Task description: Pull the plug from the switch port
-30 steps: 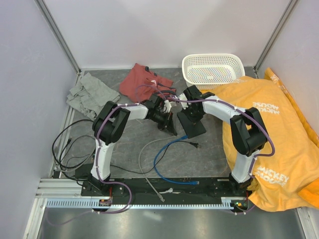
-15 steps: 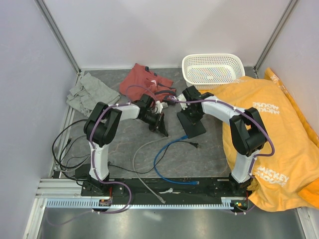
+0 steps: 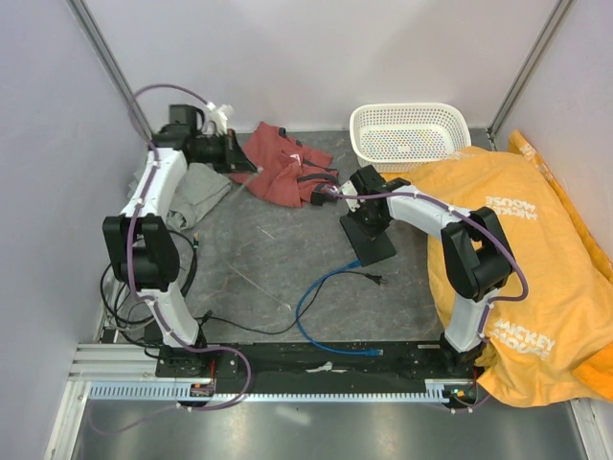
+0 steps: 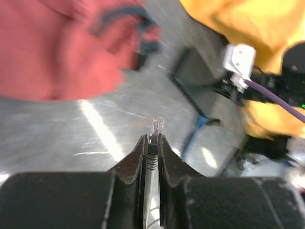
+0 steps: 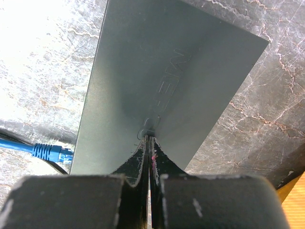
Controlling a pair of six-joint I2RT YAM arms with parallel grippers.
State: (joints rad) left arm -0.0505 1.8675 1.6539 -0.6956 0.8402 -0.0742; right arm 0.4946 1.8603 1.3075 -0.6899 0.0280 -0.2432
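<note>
Swinging out to the far-left corner, the left pincer is clamping the plug, now free. The right pincer, fully closed, is pinning the switch mid-tabletop. Extraction is looking done; next calls for setting the plug down.

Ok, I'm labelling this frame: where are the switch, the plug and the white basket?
switch [image 5: 162, 71], right wrist view, flat top face.
plug [image 4: 157, 125], left wrist view, clear tip.
basket [image 3: 402, 160], top external view, near wall.
</note>
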